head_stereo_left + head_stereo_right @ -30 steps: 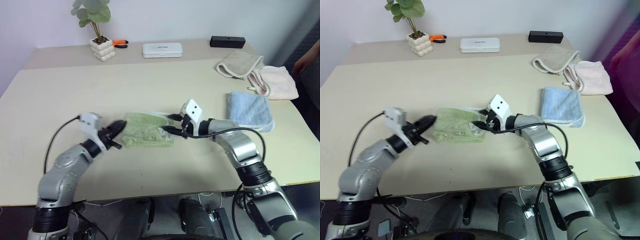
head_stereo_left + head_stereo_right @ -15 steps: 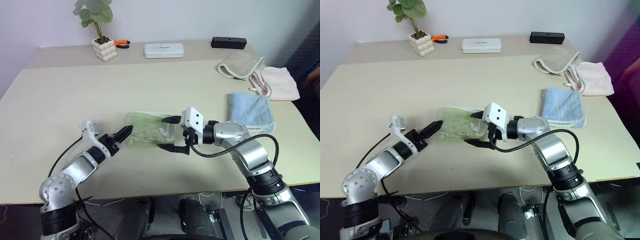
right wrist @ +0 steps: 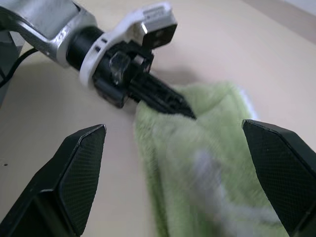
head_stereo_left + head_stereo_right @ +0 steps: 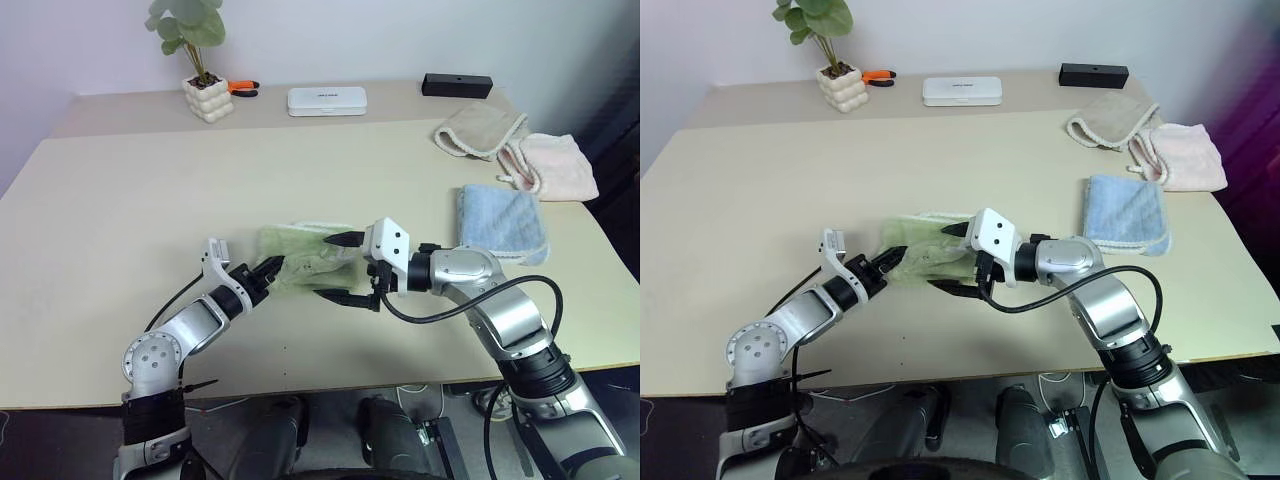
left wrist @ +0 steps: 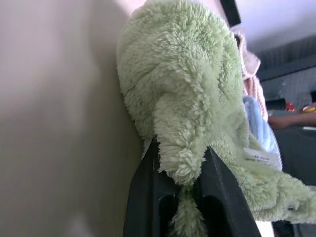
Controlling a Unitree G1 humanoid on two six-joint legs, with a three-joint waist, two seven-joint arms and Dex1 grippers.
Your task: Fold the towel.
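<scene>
Pinching the green towel (image 4: 305,262) at its left side, the left end effector (image 4: 272,270) grips its soft, floppy edge; the right end effector (image 4: 340,268) gapes wide. Grab corners; it will sag.

Silver-grey jointed arms, white wrist housings, black cables, black-fingered grippers.
</scene>
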